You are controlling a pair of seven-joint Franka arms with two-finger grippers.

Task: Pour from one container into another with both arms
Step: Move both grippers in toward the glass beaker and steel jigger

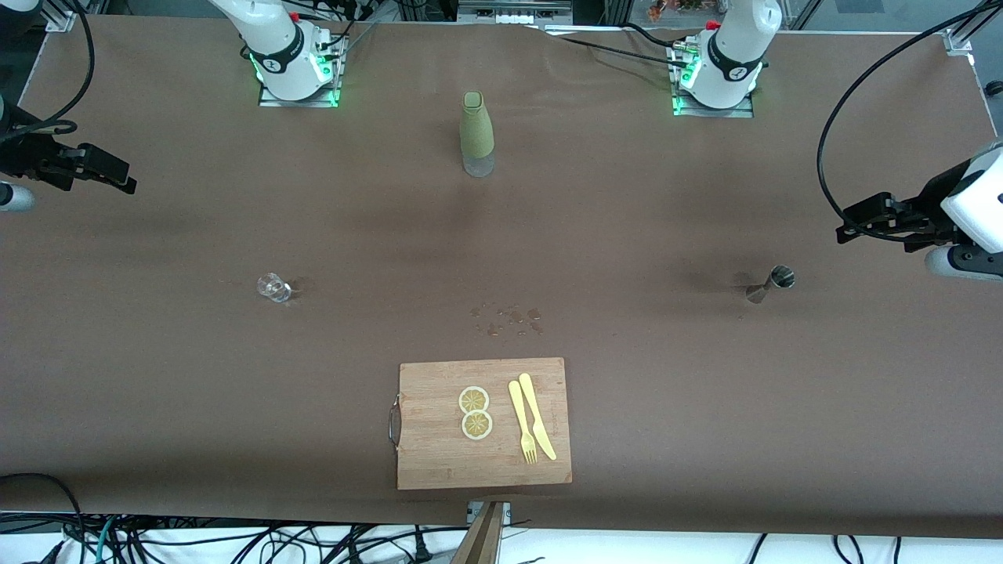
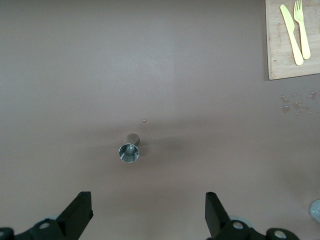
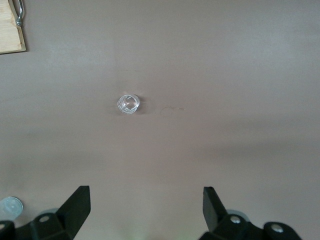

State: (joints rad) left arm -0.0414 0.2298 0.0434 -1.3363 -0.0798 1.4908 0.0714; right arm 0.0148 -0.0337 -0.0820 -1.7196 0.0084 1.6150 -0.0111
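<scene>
Both arms hover high, jaws spread wide. Left gripper [image 2: 145, 215] hangs over the steel measuring cup [image 1: 771, 283]; right gripper [image 3: 145, 212] over the small glass [image 1: 273, 287], at the cutting board's [image 1: 439, 462] ten o'clock. Best move: descend straight, centre each cup.

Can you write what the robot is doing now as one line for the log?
left end effector: open, over table above metal cup | right end effector: open, above small glass | bottle: upright, untouched

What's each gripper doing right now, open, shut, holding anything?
Left gripper: open, empty, high over the metal jigger.
Right gripper: open, empty, high over the small glass.
</scene>
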